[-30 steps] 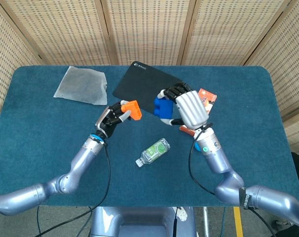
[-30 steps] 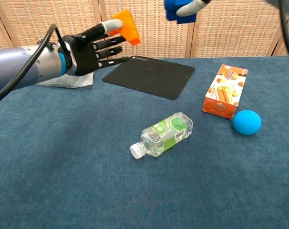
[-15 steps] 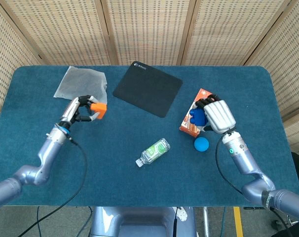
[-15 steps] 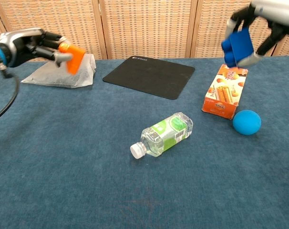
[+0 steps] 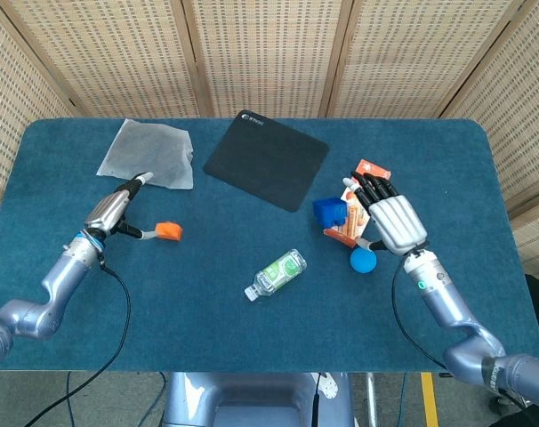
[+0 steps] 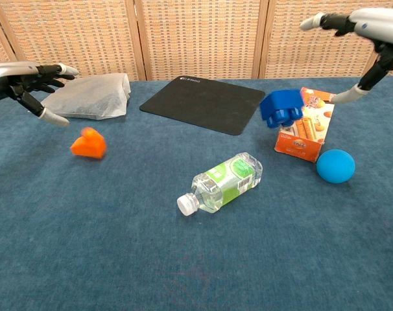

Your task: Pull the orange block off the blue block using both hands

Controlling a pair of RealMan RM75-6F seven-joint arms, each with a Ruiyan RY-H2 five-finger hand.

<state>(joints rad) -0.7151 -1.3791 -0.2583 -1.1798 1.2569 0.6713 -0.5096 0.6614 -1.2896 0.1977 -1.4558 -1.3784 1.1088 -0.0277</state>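
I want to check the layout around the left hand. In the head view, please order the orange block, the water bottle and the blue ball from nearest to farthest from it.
Measured from the left hand:
1. Orange block, just to its right on the table.
2. Water bottle, lying near the table's middle.
3. Blue ball, far across, below the right hand.

orange block (image 5: 168, 231), black mat, blue block (image 5: 330, 212)

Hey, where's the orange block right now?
The orange block is on the left part of the blue table, just beside the open left hand, in front of the white cloth.
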